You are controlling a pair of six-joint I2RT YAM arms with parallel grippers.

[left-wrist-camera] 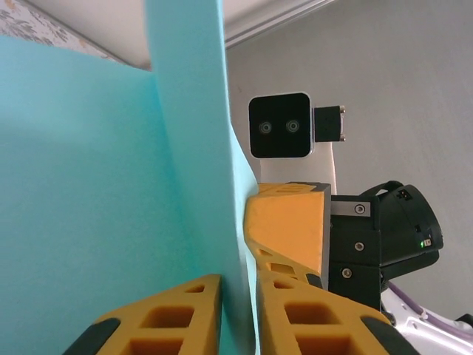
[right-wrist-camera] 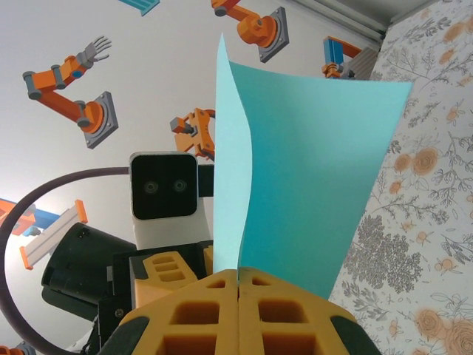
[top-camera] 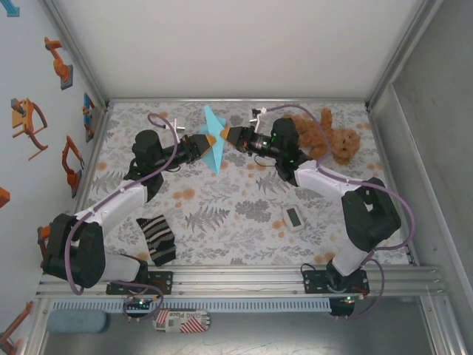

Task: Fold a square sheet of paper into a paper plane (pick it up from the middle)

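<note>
The square sheet of paper [top-camera: 215, 157] is light blue and hangs upright above the far middle of the table, folded into two layers. My left gripper [top-camera: 212, 139] meets it from the left and my right gripper [top-camera: 224, 134] from the right, tips almost touching. Seen from the left wrist, the sheet [left-wrist-camera: 89, 185] runs between my left gripper's [left-wrist-camera: 238, 296] orange fingers, which stand close against it. Just beyond is the right gripper's orange finger [left-wrist-camera: 288, 222]. At the right wrist, my right gripper [right-wrist-camera: 239, 275] is shut on the sheet's [right-wrist-camera: 310, 170] lower edge, no gap between the pads.
A brown teddy bear [top-camera: 329, 137] lies at the back right, close behind the right arm. A black-and-cream striped cloth [top-camera: 157, 238] lies near the front left. A small white gadget [top-camera: 294, 219] sits right of centre. Metal frame walls border the table.
</note>
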